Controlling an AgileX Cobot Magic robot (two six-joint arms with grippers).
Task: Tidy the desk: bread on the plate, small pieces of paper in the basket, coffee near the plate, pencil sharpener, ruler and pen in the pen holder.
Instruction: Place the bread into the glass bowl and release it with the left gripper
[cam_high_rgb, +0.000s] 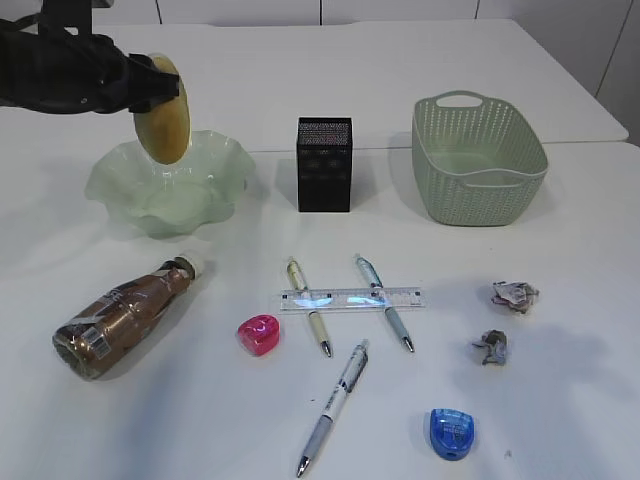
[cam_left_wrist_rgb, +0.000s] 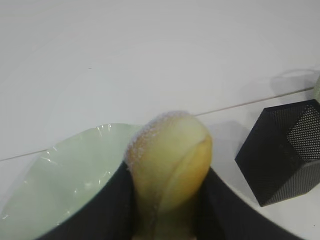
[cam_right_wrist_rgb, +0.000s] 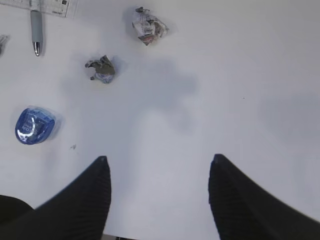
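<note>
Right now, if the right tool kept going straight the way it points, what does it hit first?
Probably bare desk. The right tool stands open over empty white surface; the crumpled paper pieces and blue sharpener lie off to its left, outside that line. Depth is unclear.

golden bread (cam_high_rgb: 163, 124), green plate (cam_high_rgb: 225, 165) (translucent), black mesh pen holder (cam_high_rgb: 324, 165)

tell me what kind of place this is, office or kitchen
Probably a lab-style test desk rather than either: a bare white tabletop staged with a mesh pen holder, pens, a ruler and a coffee bottle.
</note>
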